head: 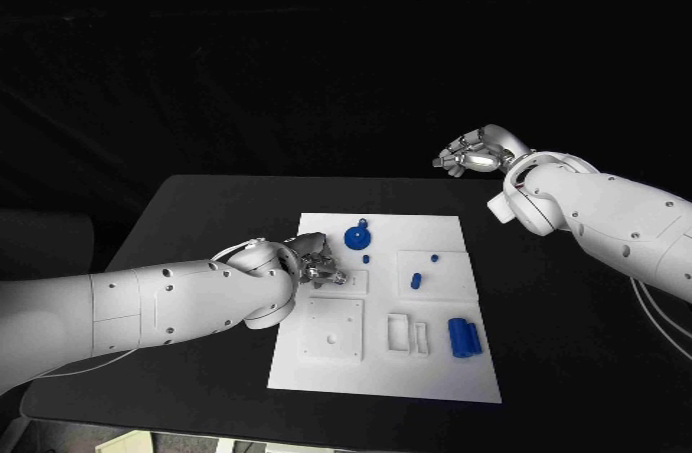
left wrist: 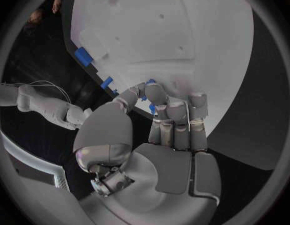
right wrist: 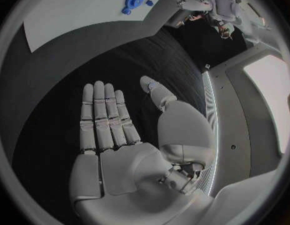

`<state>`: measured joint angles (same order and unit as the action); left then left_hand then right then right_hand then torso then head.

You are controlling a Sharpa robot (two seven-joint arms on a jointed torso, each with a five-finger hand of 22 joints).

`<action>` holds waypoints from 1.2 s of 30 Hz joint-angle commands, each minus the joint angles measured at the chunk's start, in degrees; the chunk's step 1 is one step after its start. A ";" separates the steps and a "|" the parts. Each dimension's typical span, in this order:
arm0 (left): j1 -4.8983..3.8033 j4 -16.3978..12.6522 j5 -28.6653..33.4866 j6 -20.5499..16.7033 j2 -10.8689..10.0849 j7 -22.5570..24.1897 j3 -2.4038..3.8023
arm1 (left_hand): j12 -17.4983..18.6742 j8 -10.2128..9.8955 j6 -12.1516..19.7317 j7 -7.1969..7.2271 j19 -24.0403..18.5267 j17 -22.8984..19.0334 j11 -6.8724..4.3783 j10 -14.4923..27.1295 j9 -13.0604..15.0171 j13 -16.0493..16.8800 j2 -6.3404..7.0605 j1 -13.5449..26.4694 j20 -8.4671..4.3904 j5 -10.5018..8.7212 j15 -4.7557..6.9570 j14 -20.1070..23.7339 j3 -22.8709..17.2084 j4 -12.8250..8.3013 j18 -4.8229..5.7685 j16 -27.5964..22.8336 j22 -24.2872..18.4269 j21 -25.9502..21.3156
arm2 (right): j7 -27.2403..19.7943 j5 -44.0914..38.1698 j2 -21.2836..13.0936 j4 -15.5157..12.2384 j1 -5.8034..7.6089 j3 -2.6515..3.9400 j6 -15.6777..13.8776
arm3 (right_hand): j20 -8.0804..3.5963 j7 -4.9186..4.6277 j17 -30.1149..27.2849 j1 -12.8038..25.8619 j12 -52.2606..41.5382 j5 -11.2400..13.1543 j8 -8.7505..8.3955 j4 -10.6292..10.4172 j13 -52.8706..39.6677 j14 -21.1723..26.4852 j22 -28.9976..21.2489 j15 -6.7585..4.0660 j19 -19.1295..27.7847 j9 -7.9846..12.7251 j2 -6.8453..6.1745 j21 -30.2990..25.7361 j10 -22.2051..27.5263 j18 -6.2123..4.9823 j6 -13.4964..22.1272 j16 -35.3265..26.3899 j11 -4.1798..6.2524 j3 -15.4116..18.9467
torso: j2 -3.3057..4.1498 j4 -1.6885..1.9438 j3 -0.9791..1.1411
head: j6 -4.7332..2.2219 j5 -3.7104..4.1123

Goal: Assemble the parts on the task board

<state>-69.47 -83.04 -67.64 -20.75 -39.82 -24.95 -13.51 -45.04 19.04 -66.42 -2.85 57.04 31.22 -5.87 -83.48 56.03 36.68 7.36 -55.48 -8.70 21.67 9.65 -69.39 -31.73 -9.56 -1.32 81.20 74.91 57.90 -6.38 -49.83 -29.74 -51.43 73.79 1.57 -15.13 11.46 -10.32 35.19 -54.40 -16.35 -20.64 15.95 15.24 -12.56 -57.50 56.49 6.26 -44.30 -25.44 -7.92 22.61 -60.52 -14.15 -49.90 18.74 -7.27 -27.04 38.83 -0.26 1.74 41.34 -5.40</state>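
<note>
Early stage. Left hand [head: 307, 264] down on task board [head: 433, 373], fingers curled on a small blue part [left wrist: 150, 106] at fingertips. Right hand [head: 473, 154] flat-open, empty, well clear. Blue cylinder [head: 463, 337], round disc [head: 356, 237], small pegs [head: 414, 279] loose on the board, unassembled.
</note>
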 commanded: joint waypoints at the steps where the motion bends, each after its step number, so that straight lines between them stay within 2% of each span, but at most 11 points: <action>1: 0.37 -0.35 0.29 3.78 0.04 -0.15 -0.27 | -0.35 0.19 -6.99 4.07 0.10 -0.12 -1.16 1.31 0.08 -0.06 -0.07 0.14 -7.12 0.02 3.27 -2.78 -2.95 -2.93 -1.17 0.42 0.76 0.29 | -0.34 -0.31 -0.05 -0.21 0.01 -0.03 0.95 | 0.13 -0.17 -0.07 -0.13 0.32 -0.35 0.12 0.06 0.08 0.00 0.06 0.22 0.43 0.09 0.29 -0.25 -0.46 -0.32 0.22 -0.18 0.07 0.30 | 0.00 0.01 -0.01 | 0.11 0.00; 3: 0.37 -0.38 0.30 4.02 -0.01 -0.13 -0.27 | -0.58 0.35 -7.07 4.08 0.08 -0.24 -1.11 1.31 0.12 -0.10 0.13 0.33 -7.11 -1.06 3.21 -2.75 -2.79 -2.66 -1.21 0.58 0.80 0.32 | -0.33 -0.31 -0.06 -0.23 0.01 -0.04 0.97 | 0.13 -0.17 -0.07 -0.12 0.33 -0.36 0.13 0.05 0.10 0.00 0.06 0.22 0.44 0.09 0.29 -0.25 -0.46 -0.32 0.22 -0.18 0.07 0.31 | 0.00 0.02 -0.02 | 0.13 0.01; 4: 0.37 -0.39 0.30 4.14 -0.03 -0.13 -0.27 | -0.77 0.47 -7.05 4.09 0.02 -0.38 -1.09 1.37 0.16 -0.15 0.15 0.35 -7.11 -3.97 3.18 -2.70 -2.69 -2.48 -1.26 0.73 0.82 0.31 | -0.31 -0.31 -0.06 -0.22 0.01 -0.04 0.96 | 0.14 -0.18 -0.07 -0.09 0.34 -0.38 0.13 0.03 0.11 0.00 0.06 0.23 0.44 0.10 0.30 -0.26 -0.47 -0.32 0.23 -0.19 0.07 0.32 | 0.00 0.02 -0.02 | 0.13 0.01; 5: 0.37 -0.39 0.37 4.26 -0.03 -0.08 -0.27 | -0.85 0.51 -7.07 4.09 0.01 -0.43 -1.08 1.38 0.17 -0.17 0.25 0.46 -7.09 -4.23 3.17 -2.69 -2.66 -2.32 -1.26 0.78 0.82 0.30 | -0.31 -0.31 -0.06 -0.18 0.01 -0.05 0.97 | 0.15 -0.17 -0.07 -0.09 0.34 -0.38 0.13 0.03 0.12 0.00 0.06 0.23 0.45 0.10 0.29 -0.27 -0.47 -0.33 0.23 -0.19 0.07 0.33 | 0.00 0.02 -0.02 | 0.15 0.02; 14: 0.38 -0.35 0.85 4.37 0.03 0.17 -0.27 | -1.33 0.76 -7.04 4.11 -0.04 -0.90 -1.06 1.55 0.14 -0.44 0.98 2.02 -7.03 -4.69 3.15 -2.57 -2.48 -0.28 -1.30 1.17 0.83 0.27 | -0.30 -0.31 -0.12 -0.14 0.01 -0.07 0.96 | 0.16 -0.18 -0.07 -0.08 0.36 -0.42 0.13 0.02 0.16 0.01 0.06 0.23 0.47 0.13 0.31 -0.29 -0.48 -0.34 0.23 -0.21 0.07 0.34 | -0.01 0.00 -0.02 | 0.17 0.02; 24: 0.38 -0.22 1.16 3.70 0.11 0.37 -0.26 | -1.65 0.90 -6.93 4.13 -0.11 -1.33 -1.09 1.70 0.08 -0.72 0.20 3.75 -7.03 -4.65 3.18 -2.45 -2.33 1.54 -1.38 1.43 0.85 0.25 | -0.30 -0.31 -0.08 -0.05 -0.01 -0.10 0.99 | 0.18 -0.17 -0.08 -0.07 0.38 -0.47 0.15 -0.01 0.21 0.02 0.07 0.23 0.48 0.15 0.38 -0.31 -0.51 -0.35 0.22 -0.22 0.07 0.34 | 0.02 -0.02 0.00 | 0.14 0.09; 31: 0.38 -0.30 1.95 3.46 0.06 0.57 -0.24 | -1.74 0.94 -6.85 4.14 -0.17 -1.50 -1.12 1.79 0.06 -0.84 -0.64 3.77 -7.06 -4.79 3.21 -2.39 -2.50 1.69 -1.46 1.50 0.89 0.26 | -0.31 -0.31 -0.12 -0.05 -0.05 -0.12 1.01 | 0.19 -0.17 -0.08 -0.07 0.39 -0.48 0.16 -0.02 0.24 0.02 0.07 0.24 0.49 0.16 0.41 -0.33 -0.54 -0.36 0.21 -0.23 0.07 0.35 | 0.00 -0.04 0.00 | 0.16 0.12; 36: 0.37 -0.40 2.36 3.48 -0.02 0.73 -0.22 | -1.75 0.93 -6.64 4.11 -0.30 -1.72 -1.11 1.95 0.04 -1.02 -0.84 3.23 -7.07 -5.12 3.22 -2.26 -2.59 1.01 -1.52 1.50 0.94 0.29 | -0.30 -0.31 -0.13 -0.01 -0.07 -0.14 1.07 | 0.20 -0.16 -0.08 -0.06 0.40 -0.50 0.17 -0.03 0.26 0.03 0.08 0.24 0.51 0.17 0.42 -0.35 -0.56 -0.37 0.20 -0.24 0.08 0.35 | 0.00 -0.05 0.00 | 0.15 0.18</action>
<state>-69.40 -83.14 -66.61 -18.57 -39.99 -24.79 -13.54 -46.55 19.82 -67.20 -2.07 57.04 29.57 -5.68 -83.29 56.07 35.70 7.20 -51.69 -8.70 16.81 10.68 -70.06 -34.26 -8.29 -2.21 82.32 74.94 57.90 -6.35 -49.82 -29.85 -51.43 73.75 1.44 -14.89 11.66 -10.32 35.19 -54.40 -16.12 -20.86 15.95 15.25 -12.39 -57.50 56.50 6.24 -44.10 -25.34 -7.92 22.62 -60.73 -14.15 -49.90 18.74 -7.06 -27.05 38.82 -0.29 1.74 41.49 -5.25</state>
